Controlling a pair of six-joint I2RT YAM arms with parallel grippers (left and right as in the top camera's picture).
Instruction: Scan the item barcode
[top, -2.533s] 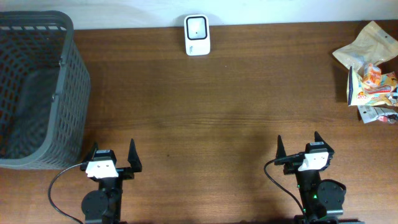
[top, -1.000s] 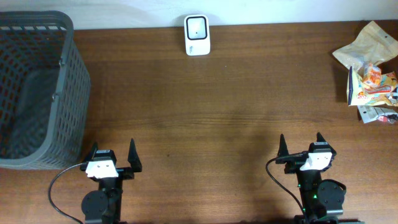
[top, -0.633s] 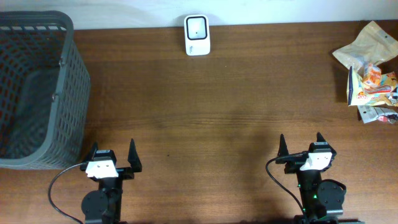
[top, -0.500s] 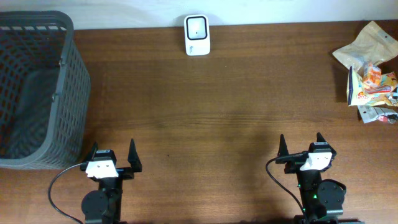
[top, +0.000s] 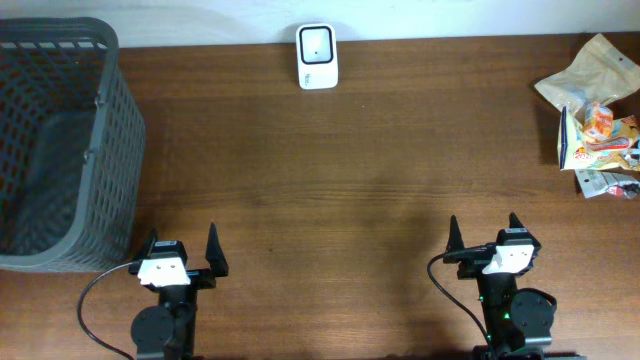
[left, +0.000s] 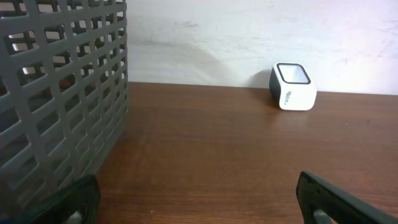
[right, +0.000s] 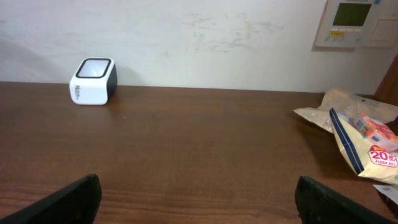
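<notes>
**Status: both pincers fully open, nothing held, item untouched**

1. Left pincer (top: 182, 240). It sits low over the near edge of the desk (top: 340, 170) and points toward the far wall. The jaws stand spread wide. In the left wrist view both fingers (left: 329, 198) frame bare wood, and nothing lies between them.

2. Right pincer (top: 482, 226). It has the same posture at the near edge of the desk. The jaws are at full spread, and the right wrist view shows only desk surface between the fingers (right: 62, 199). It grips nothing.

3. Items to scan. A pile of snack packets (top: 598, 125) lies ahead of the right pincer and off to its right, well apart from it, close to the desk's right edge. A tan pouch (top: 588, 68) is the farthest of the pile. A colourful bag (right: 367, 140) printed with "20" lies on the nearer side of the pouch. No barcode can be made out on any packet.

4. Scanner (top: 317, 43). This white unit with a dark window stands at the far edge of the desk against the wall. It is ahead and to the right of the left pincer, ahead and to the left of the right pincer, and well apart from both.

5. Basket (top: 100, 45). This grey lattice basket stands ahead and to the left of the left pincer, with its near corner close beside that pincer's outer finger.
</notes>
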